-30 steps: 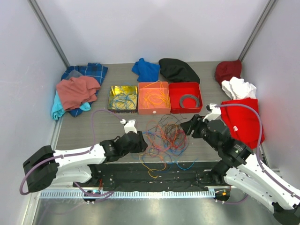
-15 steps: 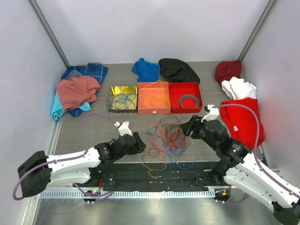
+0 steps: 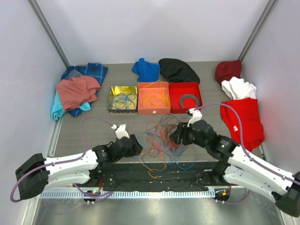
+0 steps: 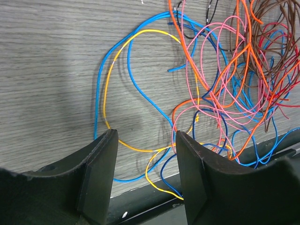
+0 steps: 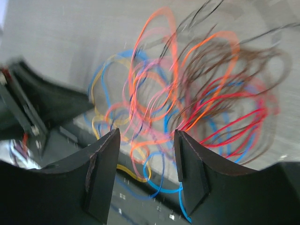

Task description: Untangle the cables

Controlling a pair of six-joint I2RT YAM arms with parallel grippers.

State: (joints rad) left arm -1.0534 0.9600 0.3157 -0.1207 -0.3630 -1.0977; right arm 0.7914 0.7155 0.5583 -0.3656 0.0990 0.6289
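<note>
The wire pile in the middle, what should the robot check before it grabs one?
1. Left gripper open: ok, jaws apart, holding nothing.
2. Right gripper open: ok, jaws apart, holding nothing.
3. One cable lined up for the left gripper: ok, a yellow cable runs across the gap between its jaws.
4. One cable lined up for the right gripper: cannot tell, its view is blurred and many strands of the tangle of cables cross there.
5. Cables clear of the dark near edge: not ok, a few loops lie over it.
</note>
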